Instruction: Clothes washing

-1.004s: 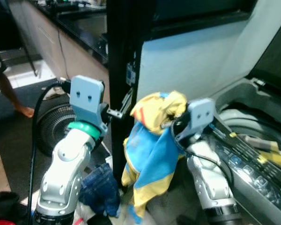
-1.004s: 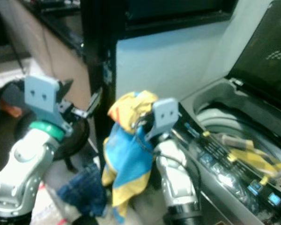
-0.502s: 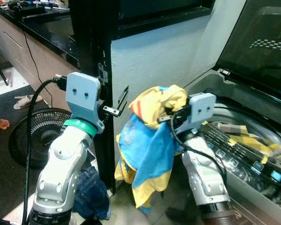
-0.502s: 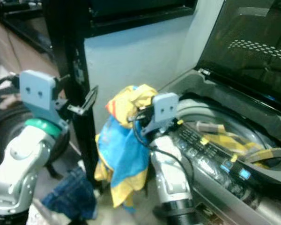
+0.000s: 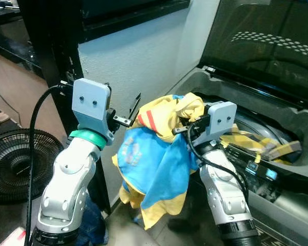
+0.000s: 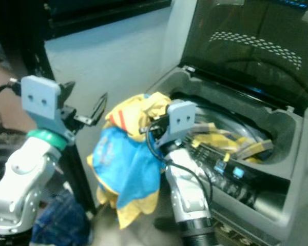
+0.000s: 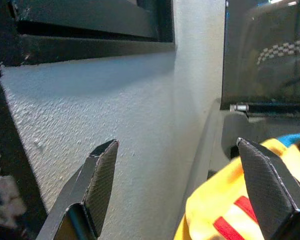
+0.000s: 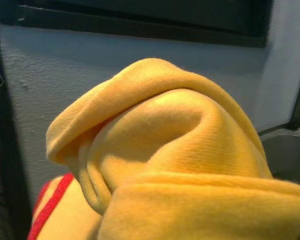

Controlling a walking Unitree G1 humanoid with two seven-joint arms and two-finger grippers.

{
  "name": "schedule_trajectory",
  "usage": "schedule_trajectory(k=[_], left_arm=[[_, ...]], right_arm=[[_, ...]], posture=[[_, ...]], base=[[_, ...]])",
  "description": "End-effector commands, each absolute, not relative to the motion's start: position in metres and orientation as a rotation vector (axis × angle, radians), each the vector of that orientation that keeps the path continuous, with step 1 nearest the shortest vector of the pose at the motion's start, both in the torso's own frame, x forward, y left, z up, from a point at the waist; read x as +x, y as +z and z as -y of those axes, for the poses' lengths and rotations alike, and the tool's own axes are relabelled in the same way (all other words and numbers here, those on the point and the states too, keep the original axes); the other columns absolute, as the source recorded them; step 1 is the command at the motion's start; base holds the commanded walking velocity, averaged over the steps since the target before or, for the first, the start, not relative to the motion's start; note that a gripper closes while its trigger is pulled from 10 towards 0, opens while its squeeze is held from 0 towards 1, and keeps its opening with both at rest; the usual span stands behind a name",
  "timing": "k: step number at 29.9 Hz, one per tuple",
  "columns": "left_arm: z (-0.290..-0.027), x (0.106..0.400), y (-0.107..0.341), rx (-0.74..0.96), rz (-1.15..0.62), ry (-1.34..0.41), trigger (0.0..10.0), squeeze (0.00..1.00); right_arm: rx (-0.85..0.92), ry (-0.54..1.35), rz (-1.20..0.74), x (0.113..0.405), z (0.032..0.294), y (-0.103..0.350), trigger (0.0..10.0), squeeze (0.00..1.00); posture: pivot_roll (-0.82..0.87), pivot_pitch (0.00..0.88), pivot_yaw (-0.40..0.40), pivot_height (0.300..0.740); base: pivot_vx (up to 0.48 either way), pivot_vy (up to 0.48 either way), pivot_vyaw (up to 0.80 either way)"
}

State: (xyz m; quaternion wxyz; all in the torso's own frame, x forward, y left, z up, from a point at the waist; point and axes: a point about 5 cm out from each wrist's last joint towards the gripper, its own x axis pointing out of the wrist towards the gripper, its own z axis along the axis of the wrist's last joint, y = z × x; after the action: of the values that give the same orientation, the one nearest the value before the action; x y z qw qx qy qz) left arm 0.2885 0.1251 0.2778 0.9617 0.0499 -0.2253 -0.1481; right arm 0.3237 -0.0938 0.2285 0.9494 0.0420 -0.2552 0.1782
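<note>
Crumpled yellow-blue knit garment (image 5: 156, 154), right pincer (image 5: 182, 125) clamped on it, left pincer (image 7: 185, 190) apart.

Silver arms, blk cables, green ring

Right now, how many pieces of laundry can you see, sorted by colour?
Yellow and blue garment, held up by the right gripper beside the washer: 1
Yellow plaid cloth in the washer drum: 1
Blue denim item on the floor: 1
Total: 3
</note>
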Motion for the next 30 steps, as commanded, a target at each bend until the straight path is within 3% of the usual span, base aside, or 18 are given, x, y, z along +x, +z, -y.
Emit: schedule_trajectory(k=[1, 7, 12, 19, 30], left_arm=[[-0.1229, 0.2879, 0.2751, 0.097, 0.441, -0.312, 10.0, 0.0], [-0.1227, 0.288, 0.2748, 0.098, 0.439, -0.312, 10.0, 0.0], [-0.1224, 0.2881, 0.2742, 0.097, 0.437, -0.312, 10.0, 0.0], [-0.1223, 0.2881, 0.2736, 0.096, 0.434, -0.313, 10.0, 0.0], [-0.1221, 0.2882, 0.273, 0.096, 0.432, -0.315, 10.0, 0.0]], right_arm=[[0.097, 0.347, 0.534, 0.3227, 0.097, 0.2316, 10.0, 0.0], [0.087, 0.348, 0.543, 0.3227, 0.0967, 0.2325, 10.0, 0.0], [0.11, 0.355, 0.527, 0.3231, 0.0959, 0.2311, 10.0, 0.0], [0.106, 0.353, 0.528, 0.3231, 0.0963, 0.2312, 10.0, 0.0], [0.104, 0.356, 0.528, 0.3233, 0.096, 0.2311, 10.0, 0.0]], posture=[[0.09, 0.04, 0.002, 0.74], [0.09, 0.039, 0.003, 0.74], [0.09, 0.042, 0.002, 0.74], [0.09, 0.042, 0.001, 0.74], [0.09, 0.042, 0.002, 0.74]], base=[[0.0, 0.0, -0.8], [0.0, 0.0, -0.27], [0.0, 0.0, -0.8], [0.0, 0.0, 0.0], [0.0, 0.0, -0.8]])
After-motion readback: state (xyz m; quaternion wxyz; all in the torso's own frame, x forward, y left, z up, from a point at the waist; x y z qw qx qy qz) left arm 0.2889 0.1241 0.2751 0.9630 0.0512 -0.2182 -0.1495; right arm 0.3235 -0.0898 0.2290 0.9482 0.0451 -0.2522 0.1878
